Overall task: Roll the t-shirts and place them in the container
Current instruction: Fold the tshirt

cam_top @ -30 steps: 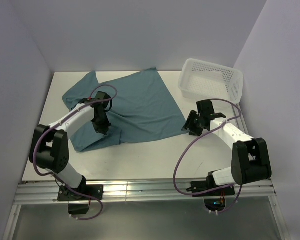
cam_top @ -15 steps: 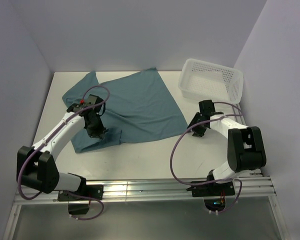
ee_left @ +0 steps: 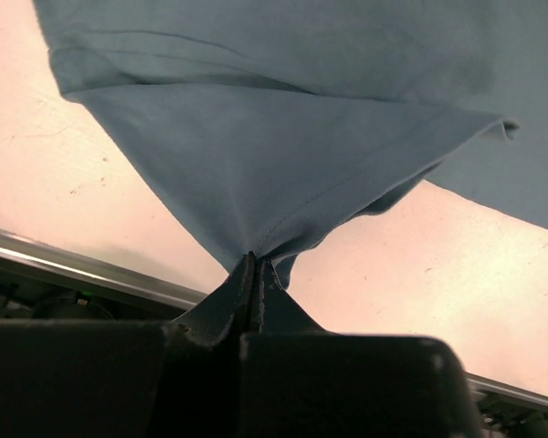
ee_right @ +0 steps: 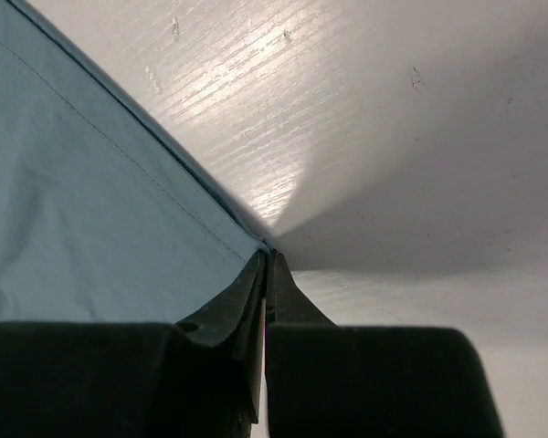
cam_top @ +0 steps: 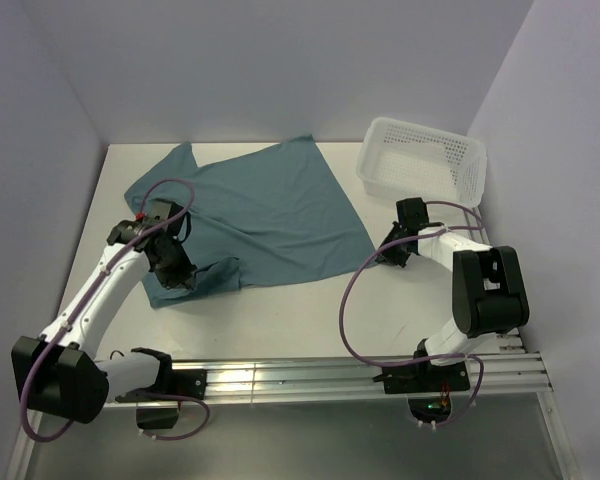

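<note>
1. On the white table (cam_top: 310, 310) the teal-blue t-shirt (cam_top: 270, 205) lies spread out but not flat, and its near left part is wrinkled and folded over. A white mesh basket (cam_top: 425, 160) stands near its far right corner.
2. The left gripper (ee_left: 254, 265) is closed on the cloth at that near left part, and the cloth rises to the jaws like a small tent.
3. The right gripper (ee_right: 267, 265) is pressed together at the near right corner of the hem. The corner runs into the jaw tips, so I judge it is pinched, with very little cloth in the grip.
4. I judge the step in hand is straightening the t-shirt; no roll is begun.
5. The next move calls for pulling the two held points apart and laying the cloth flat, gently, because the thin right corner could slip out.
</note>
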`<state>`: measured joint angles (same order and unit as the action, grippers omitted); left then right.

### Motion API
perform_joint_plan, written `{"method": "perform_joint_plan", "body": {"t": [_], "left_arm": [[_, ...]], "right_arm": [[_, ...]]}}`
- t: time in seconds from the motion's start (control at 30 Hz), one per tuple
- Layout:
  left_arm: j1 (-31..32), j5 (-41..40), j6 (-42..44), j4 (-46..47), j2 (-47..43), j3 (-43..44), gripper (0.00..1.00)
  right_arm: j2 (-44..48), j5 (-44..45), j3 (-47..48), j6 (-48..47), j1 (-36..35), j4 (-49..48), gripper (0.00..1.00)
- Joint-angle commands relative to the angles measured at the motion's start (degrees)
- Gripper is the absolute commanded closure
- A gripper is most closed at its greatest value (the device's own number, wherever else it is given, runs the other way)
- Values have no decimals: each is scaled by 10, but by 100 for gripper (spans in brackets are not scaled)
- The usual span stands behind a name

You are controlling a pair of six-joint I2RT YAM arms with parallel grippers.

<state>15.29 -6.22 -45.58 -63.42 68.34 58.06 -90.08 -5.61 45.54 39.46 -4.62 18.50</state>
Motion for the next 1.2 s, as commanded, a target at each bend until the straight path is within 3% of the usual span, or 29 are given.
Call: {"method": "perform_joint_plan", "body": {"t": [0.0, 0.33, 0.9, 1.17], "left_arm": [[-23, 3, -10, -28, -28, 9, 100], [-116, -10, 26, -31, -46, 85, 100], [-146, -84, 37, -11, -44, 194, 100], [-152, -96, 55, 50, -71, 210, 100]], "right_arm": [[9, 13, 7, 1, 1, 21, 100], [23, 14, 98, 25, 1, 127, 100], [-62, -3, 267, 47, 1, 225, 100], [-98, -2, 336, 47, -7, 250, 100]]}}
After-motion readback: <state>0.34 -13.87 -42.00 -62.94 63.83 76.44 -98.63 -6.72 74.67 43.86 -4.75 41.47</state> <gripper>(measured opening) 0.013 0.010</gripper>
